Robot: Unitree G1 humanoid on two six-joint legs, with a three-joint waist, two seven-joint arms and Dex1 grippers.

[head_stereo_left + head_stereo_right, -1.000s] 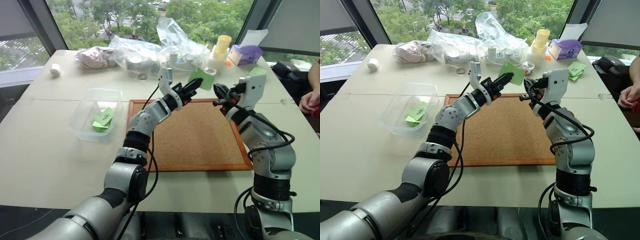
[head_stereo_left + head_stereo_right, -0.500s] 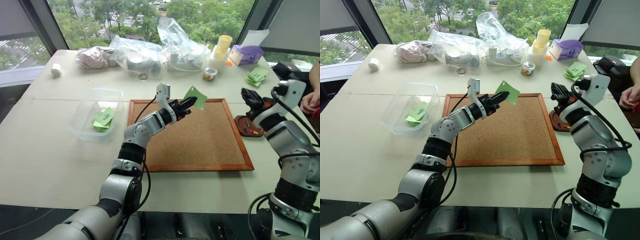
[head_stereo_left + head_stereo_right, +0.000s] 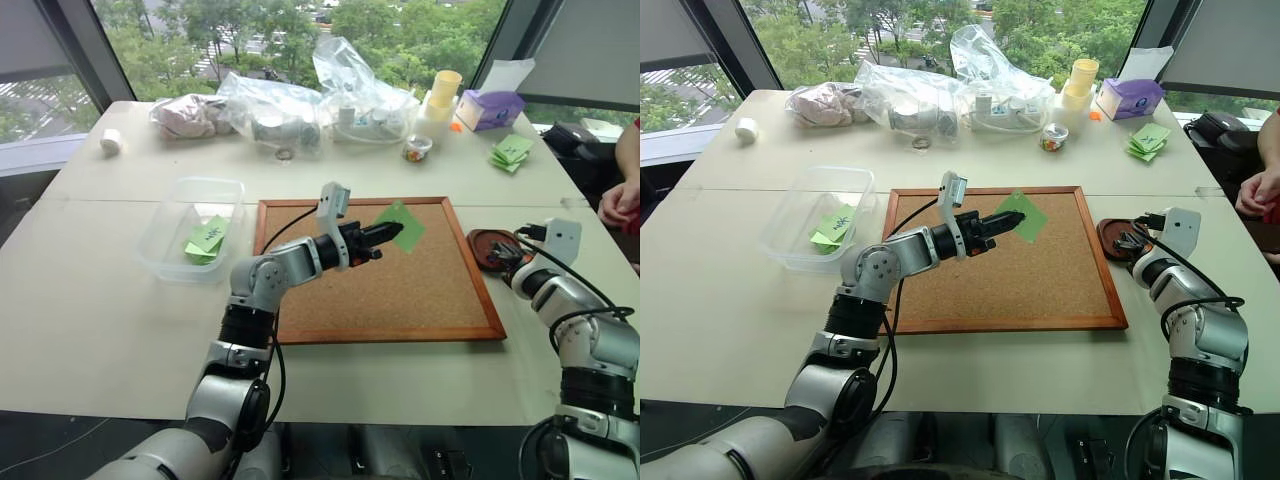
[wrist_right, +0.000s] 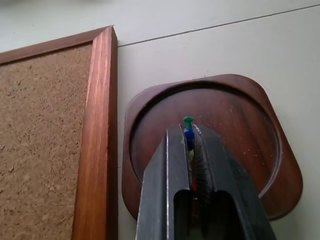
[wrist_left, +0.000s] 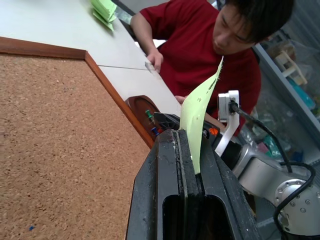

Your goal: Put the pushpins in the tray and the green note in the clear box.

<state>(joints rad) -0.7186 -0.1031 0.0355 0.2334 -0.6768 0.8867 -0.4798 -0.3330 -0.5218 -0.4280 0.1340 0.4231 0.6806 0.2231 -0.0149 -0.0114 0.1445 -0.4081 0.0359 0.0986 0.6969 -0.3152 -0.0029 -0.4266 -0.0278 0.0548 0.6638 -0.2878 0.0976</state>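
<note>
L gripper (image 3: pixel 385 236) pinches the green note (image 3: pixel 403 226) above the corkboard (image 3: pixel 400 290). R gripper (image 4: pixel 190 145), over the tray (image 4: pixel 250 130) just beside corkboard's right frame, is pressed on pushpins (image 4: pixel 188 131); count unclear, mostly hidden between fingers. Clear box (image 3: pixel 180 215) left of corkboard.

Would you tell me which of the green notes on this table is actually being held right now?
The green note pinched in the left tool above the corkboard; the others lie in the clear box or stacked at the table's far right.
</note>
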